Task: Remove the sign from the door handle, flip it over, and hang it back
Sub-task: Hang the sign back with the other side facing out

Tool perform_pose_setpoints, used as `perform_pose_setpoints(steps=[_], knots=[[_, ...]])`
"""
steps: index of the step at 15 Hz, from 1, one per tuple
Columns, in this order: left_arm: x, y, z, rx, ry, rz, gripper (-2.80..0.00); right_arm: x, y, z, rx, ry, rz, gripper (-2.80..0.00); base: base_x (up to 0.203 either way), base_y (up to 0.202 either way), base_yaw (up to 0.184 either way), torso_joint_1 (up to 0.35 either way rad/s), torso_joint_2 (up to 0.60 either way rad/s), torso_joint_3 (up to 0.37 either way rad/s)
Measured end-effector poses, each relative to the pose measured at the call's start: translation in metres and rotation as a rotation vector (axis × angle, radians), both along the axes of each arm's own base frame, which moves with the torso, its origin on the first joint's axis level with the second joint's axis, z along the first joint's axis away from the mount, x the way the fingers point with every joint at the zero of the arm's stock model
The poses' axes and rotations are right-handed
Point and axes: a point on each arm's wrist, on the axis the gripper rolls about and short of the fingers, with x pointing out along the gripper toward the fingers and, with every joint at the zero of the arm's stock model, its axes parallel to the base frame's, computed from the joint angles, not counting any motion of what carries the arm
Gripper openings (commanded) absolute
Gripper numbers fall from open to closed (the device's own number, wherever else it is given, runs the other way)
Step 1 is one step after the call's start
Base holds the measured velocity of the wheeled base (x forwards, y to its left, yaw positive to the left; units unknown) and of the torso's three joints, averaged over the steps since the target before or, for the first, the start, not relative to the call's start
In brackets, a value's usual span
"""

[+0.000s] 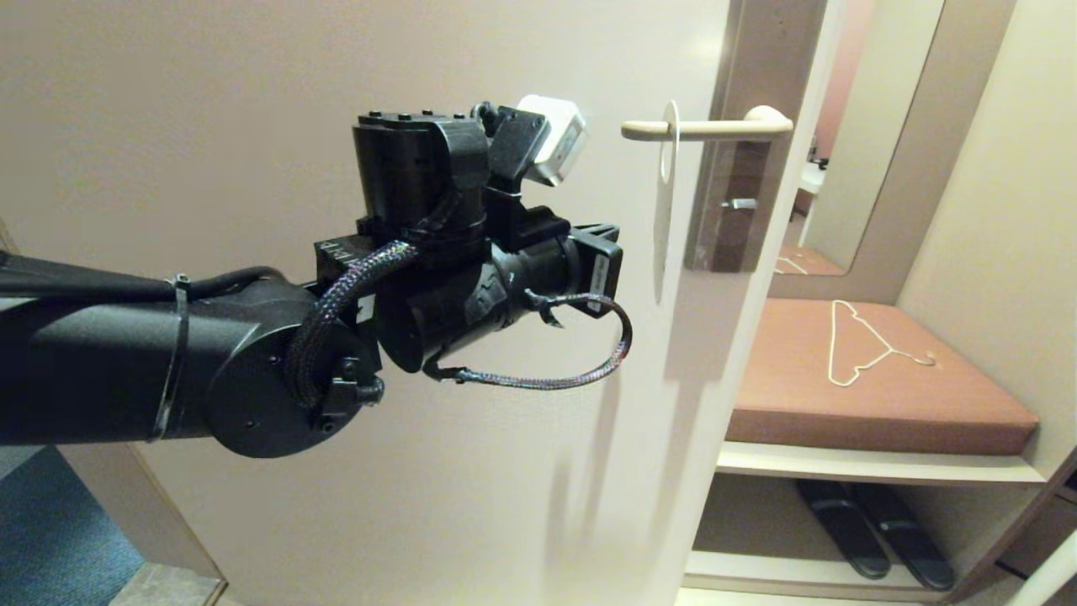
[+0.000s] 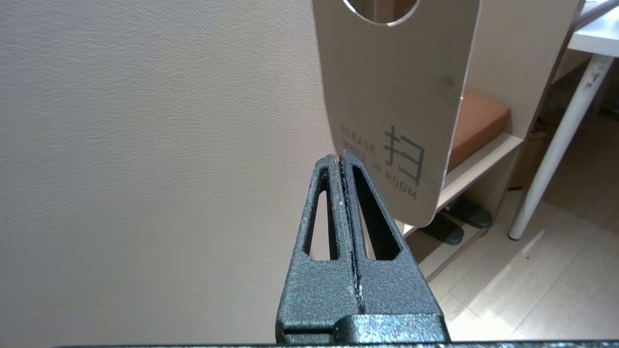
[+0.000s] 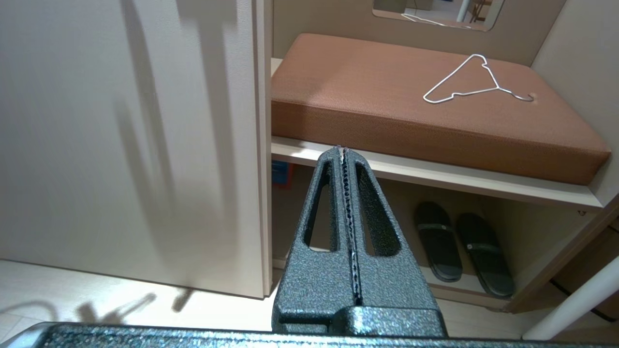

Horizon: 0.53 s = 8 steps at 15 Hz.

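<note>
The sign (image 1: 665,220) hangs edge-on from the cream door handle (image 1: 715,128), its hole over the lever. Its white "MAKE UP ROOM" side (image 2: 396,96) faces my left gripper. That gripper (image 1: 620,252) is held out level just left of the sign, with a narrow strip of door showing between them. Its jaws are pressed together with nothing between them, and the tips (image 2: 341,155) line up with the sign's lower door-side edge. My right gripper (image 3: 342,150) is shut and empty, low down, pointing at the bench shelf.
The pale door (image 1: 336,76) fills the left and middle. Right of it is a brown cushioned bench (image 1: 883,404) with a white wire hanger (image 1: 858,345) on it. Black slippers (image 1: 875,526) lie on the shelf below. A mirror (image 1: 841,168) stands behind.
</note>
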Motion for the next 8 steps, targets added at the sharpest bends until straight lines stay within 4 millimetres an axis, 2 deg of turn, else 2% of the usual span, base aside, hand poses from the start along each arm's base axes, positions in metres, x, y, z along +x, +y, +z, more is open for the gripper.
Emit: perform_pose_setpoints(steps=[8], knots=[[0.009, -0.02, -0.004, -0.005, -0.007, -0.057, -2.8, 0.0, 0.0, 0.0, 0.0, 0.0, 0.0, -2.8, 0.0, 0.0, 0.0, 0.0, 0.0, 0.0]])
